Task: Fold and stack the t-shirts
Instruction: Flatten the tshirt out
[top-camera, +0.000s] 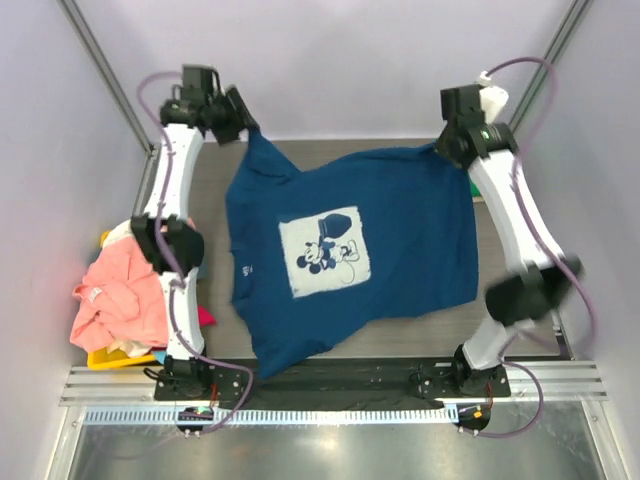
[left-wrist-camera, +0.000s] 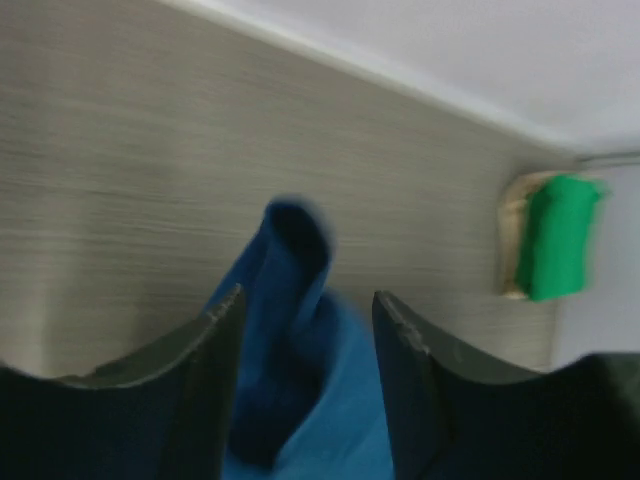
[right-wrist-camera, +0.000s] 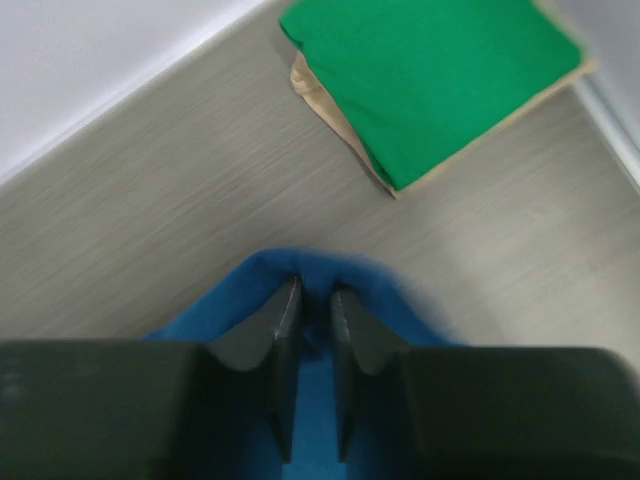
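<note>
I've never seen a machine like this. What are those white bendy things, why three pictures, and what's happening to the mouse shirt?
The white bendy things are two robot arms with two-finger grippers for hands. The big picture looks down from above; the other two come from a camera on each wrist. In the air above the table is a navy t-shirt with a cartoon mouse, spread out. The right gripper pinches its far edge. The left gripper has its fingers apart, with blue cloth between them. A folded green t-shirt sits near the back wall, and a crumpled pink pile waits at the left.
</note>
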